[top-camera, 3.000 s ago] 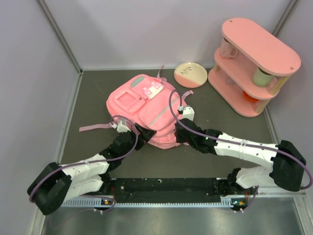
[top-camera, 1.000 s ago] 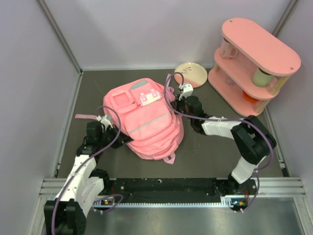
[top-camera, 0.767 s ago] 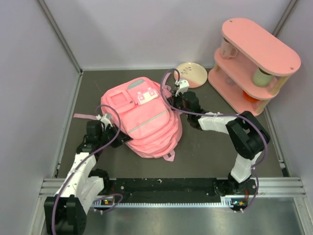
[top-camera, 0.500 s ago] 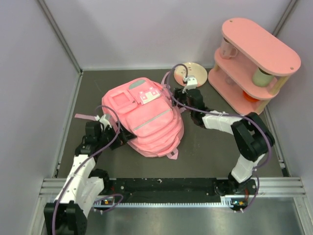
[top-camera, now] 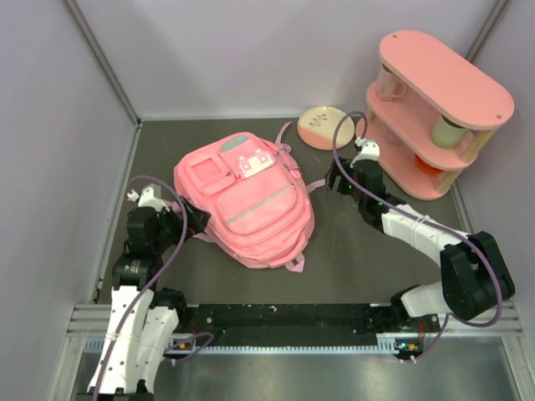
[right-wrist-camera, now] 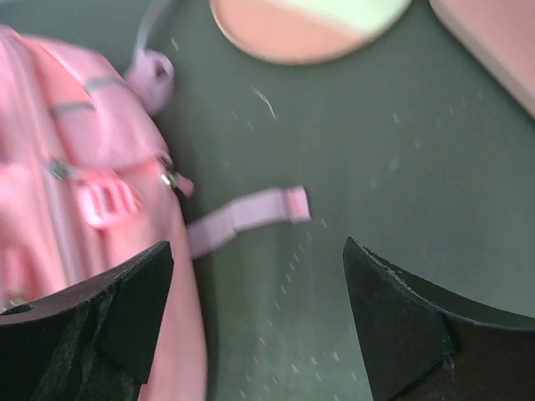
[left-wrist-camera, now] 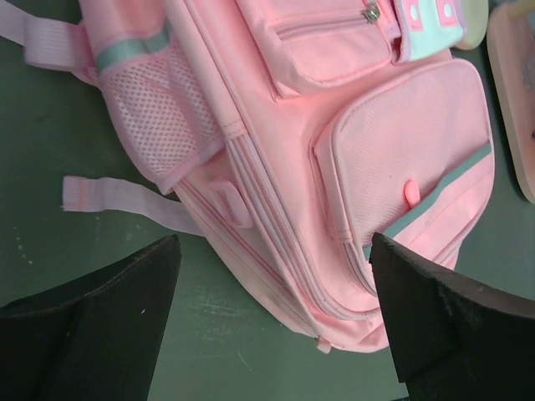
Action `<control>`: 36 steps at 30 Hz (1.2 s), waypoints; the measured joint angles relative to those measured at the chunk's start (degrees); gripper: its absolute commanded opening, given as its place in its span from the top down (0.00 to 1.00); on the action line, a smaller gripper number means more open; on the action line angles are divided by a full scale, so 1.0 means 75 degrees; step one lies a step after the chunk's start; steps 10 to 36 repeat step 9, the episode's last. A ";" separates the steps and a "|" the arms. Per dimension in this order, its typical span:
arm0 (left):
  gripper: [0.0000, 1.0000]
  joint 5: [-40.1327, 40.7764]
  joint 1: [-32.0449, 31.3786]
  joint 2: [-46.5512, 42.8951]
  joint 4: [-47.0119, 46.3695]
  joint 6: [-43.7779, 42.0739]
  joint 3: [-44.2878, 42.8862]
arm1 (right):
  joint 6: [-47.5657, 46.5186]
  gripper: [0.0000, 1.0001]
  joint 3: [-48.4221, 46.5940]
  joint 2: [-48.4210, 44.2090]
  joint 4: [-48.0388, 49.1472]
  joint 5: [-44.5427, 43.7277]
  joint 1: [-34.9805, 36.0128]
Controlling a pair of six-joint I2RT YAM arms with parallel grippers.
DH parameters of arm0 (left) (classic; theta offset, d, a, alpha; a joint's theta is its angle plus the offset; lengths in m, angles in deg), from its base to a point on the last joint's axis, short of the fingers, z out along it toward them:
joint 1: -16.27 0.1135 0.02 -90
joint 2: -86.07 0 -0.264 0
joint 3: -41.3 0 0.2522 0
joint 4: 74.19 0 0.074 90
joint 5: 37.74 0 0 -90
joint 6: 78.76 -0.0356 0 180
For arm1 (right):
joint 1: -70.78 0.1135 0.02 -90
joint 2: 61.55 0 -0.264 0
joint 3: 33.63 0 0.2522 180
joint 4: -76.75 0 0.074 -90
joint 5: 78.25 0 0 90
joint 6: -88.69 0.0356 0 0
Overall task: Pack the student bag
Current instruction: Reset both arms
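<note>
Where student bag (top-camera: 247, 205) lies, plate (top-camera: 322, 128), shelf (top-camera: 443, 75) beyond

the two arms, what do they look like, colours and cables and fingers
Both the left arm and right arm have white link shells joined by chunky black joints, with a thin purple cable looping alongside each. The left gripper and right gripper each carry two matte black, wedge-shaped fingers.
</note>
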 measured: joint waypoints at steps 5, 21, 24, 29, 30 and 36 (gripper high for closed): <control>0.01 0.0562 0.0000 -0.0009 0.0009 -0.0055 -0.0070 | 0.0058 0.16 0.0603 -0.0245 -0.0769 0.0125 -0.0152; 0.01 0.1014 0.0000 -0.0009 -0.0006 -0.0134 -0.0073 | 0.0052 0.13 0.0956 -0.0644 -0.1032 0.0166 -0.0154; 0.01 0.1014 0.0000 -0.0009 -0.0006 -0.0134 -0.0073 | 0.0052 0.13 0.0956 -0.0644 -0.1032 0.0166 -0.0154; 0.01 0.1014 0.0000 -0.0009 -0.0006 -0.0134 -0.0073 | 0.0052 0.13 0.0956 -0.0644 -0.1032 0.0166 -0.0154; 0.01 0.1014 0.0000 -0.0009 -0.0006 -0.0134 -0.0073 | 0.0052 0.13 0.0956 -0.0644 -0.1032 0.0166 -0.0154; 0.01 0.1014 0.0000 -0.0009 -0.0006 -0.0134 -0.0073 | 0.0052 0.13 0.0956 -0.0644 -0.1032 0.0166 -0.0154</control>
